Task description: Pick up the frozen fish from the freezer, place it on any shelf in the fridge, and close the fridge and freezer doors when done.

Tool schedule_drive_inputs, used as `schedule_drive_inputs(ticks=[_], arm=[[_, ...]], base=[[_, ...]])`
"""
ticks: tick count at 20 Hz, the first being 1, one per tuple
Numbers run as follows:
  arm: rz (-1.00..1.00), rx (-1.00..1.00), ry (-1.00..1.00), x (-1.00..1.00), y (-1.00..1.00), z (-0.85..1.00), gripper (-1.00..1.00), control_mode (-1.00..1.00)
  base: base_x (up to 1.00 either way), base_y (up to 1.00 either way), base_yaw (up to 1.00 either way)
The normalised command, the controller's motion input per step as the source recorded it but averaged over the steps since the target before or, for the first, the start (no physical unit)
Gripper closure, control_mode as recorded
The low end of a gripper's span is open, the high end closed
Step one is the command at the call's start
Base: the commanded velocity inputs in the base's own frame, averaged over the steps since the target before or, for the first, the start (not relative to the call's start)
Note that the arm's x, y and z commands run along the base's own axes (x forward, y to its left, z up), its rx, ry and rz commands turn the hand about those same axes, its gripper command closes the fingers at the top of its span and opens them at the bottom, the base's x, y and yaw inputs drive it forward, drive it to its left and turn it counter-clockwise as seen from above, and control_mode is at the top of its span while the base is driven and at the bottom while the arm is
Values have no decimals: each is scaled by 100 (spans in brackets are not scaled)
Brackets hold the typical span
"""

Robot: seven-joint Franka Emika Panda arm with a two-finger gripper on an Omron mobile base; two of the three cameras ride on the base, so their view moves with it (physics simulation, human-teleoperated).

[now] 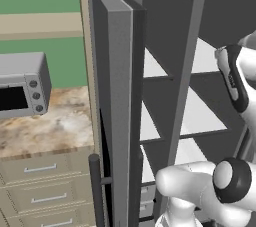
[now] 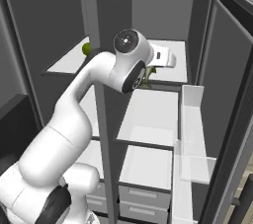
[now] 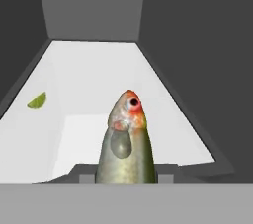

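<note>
Pincer (image 3: pixel 126 177) clenched on the slender olive-grey, orange-headed frozen fish (image 3: pixel 126 144) | fish held above the fridge's wide white top shelf (image 3: pixel 99 70) | likely stiff, light, slick | mid-body hold suits it | fridge and freezer doors (image 1: pixel 119 111) open

An olive-green and grey frozen fish (image 3: pixel 126 154) with an orange-red head is seen above a white shelf (image 3: pixel 99 80); dark grey fridge (image 3: pixel 197 45) walls are shown.

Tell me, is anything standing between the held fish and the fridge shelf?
Nothing visible does. The fish, in the gripper, points over the bare white shelf; a small green piece lies far to one side.
</note>
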Motion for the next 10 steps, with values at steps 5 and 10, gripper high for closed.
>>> schedule_drive_inputs(ticks=[5, 10], arm=[[0, -1, 0, 99, -25, -45, 100, -100], [0, -2, 0, 100, -33, -31, -100, -100]], base=[[0, 0, 0], [0, 0, 0]])
